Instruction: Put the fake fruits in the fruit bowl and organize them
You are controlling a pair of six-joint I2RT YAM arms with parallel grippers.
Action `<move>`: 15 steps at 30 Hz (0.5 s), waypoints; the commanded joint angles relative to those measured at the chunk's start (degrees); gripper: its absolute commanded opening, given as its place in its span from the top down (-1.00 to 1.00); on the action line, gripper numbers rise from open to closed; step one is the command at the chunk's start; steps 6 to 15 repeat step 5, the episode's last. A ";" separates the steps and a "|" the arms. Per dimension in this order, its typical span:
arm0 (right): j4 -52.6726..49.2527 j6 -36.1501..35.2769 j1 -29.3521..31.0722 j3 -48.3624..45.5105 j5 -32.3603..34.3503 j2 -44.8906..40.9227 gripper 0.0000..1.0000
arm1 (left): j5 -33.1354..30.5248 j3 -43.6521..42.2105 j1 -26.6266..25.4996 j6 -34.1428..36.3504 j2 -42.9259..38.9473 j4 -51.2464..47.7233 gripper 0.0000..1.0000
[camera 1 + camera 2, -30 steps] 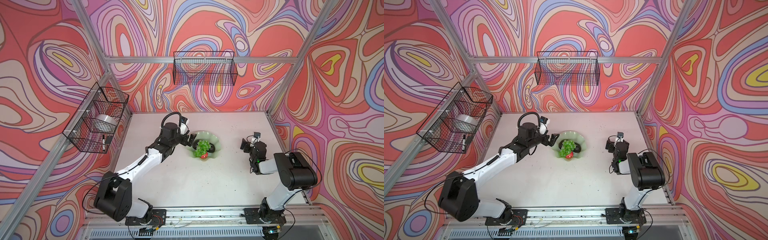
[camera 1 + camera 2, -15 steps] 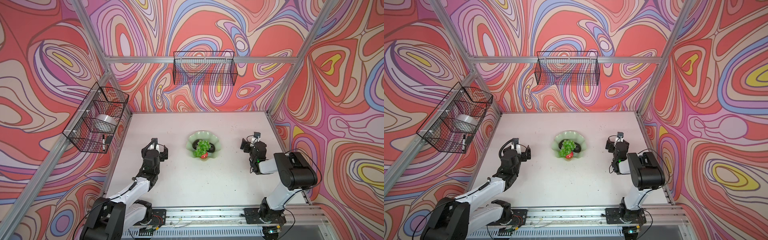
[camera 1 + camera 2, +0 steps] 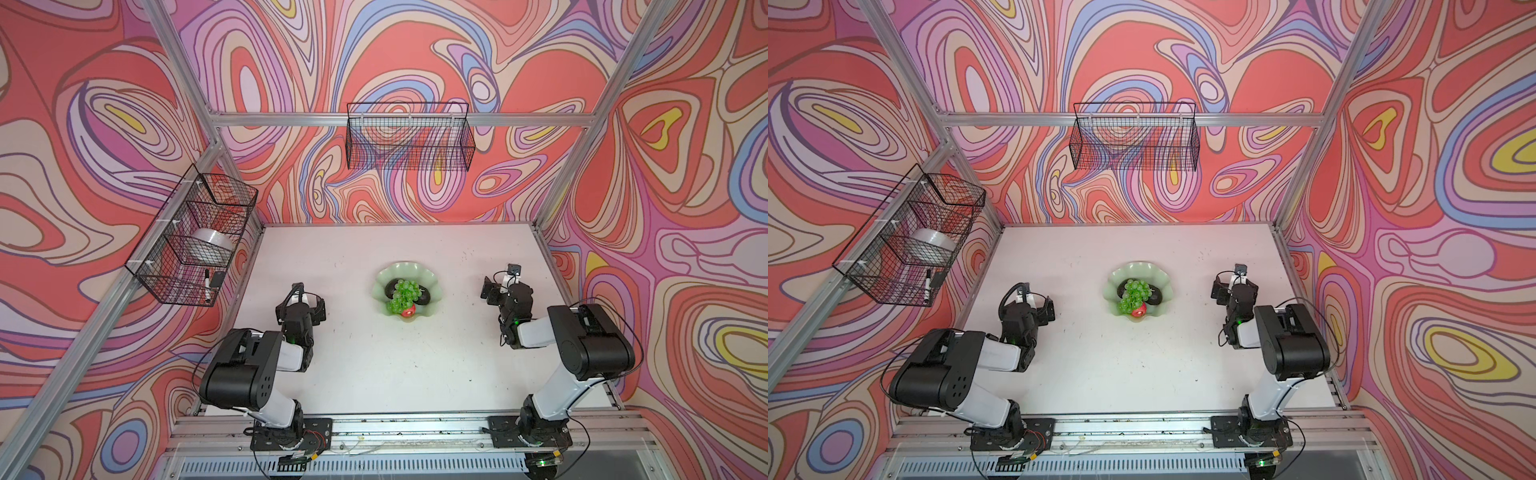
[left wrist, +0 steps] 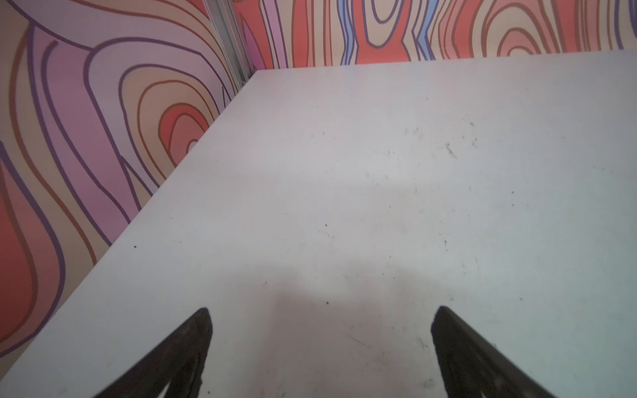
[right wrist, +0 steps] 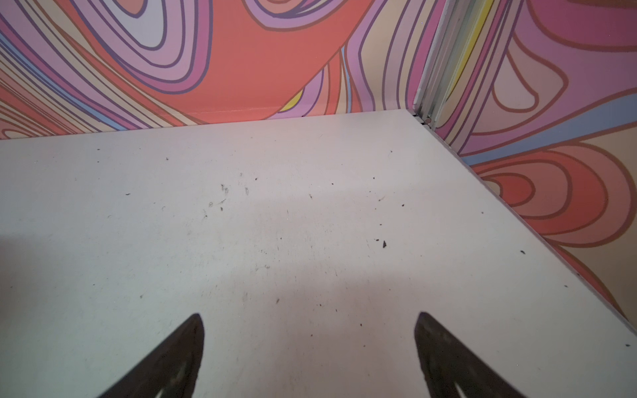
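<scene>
Left gripper [image 4: 323, 310] hung wide open over bare table [image 4: 379, 172], nothing between its jaws. Right gripper [image 5: 309, 314] was spread and empty too. The fruit bowl [image 3: 384, 279] sat between them, well apart from both, the right arm perhaps a shade nearer. Inside, the grapes [image 3: 401, 293] ran far-to-near across two avocados [image 3: 423, 297], with the red fruit [image 3: 408, 311] at the near rim. The job looked done. The side basket [image 3: 195, 237] held a pale roll [image 3: 212, 241] and a marker [image 3: 206, 280].
</scene>
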 commanded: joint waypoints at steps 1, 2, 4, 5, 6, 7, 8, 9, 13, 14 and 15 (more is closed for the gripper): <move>-0.14 0.37 -0.23 0.73 0.15 -0.62 -0.97 | 1.63 1.55 0.43 -0.37 0.58 5.53 -1.00; -0.09 0.35 -0.22 0.61 0.12 -0.63 -0.97 | 1.90 1.77 0.43 -0.12 0.58 5.30 -1.00; 0.07 0.30 -0.22 0.52 0.16 -0.72 -0.97 | 2.03 2.76 0.43 -0.92 -1.13 0.44 -1.00; 0.48 0.31 -0.22 0.37 0.23 -0.72 -0.97 | 1.87 3.01 0.43 -0.83 -0.58 0.79 -1.00; 0.48 0.31 -0.22 0.37 0.23 -0.72 -0.97 | 1.87 3.01 0.43 -0.83 -0.58 0.79 -1.00; 0.48 0.31 -0.22 0.37 0.23 -0.72 -0.97 | 1.87 3.01 0.43 -0.83 -0.58 0.79 -1.00; 0.48 0.31 -0.22 0.37 0.23 -0.72 -0.97 | 1.87 3.01 0.43 -0.83 -0.58 0.79 -1.00; 0.48 0.31 -0.22 0.37 0.23 -0.72 -0.97 | 1.87 3.01 0.43 -0.83 -0.58 0.79 -1.00; 0.48 0.31 -0.22 0.37 0.23 -0.72 -0.97 | 1.87 3.01 0.43 -0.83 -0.58 0.79 -1.00; 0.48 0.31 -0.22 0.37 0.23 -0.72 -0.97 | 1.87 3.01 0.43 -0.83 -0.58 0.79 -1.00; 0.48 0.31 -0.22 0.37 0.23 -0.72 -0.97 | 1.87 3.01 0.43 -0.83 -0.58 0.79 -1.00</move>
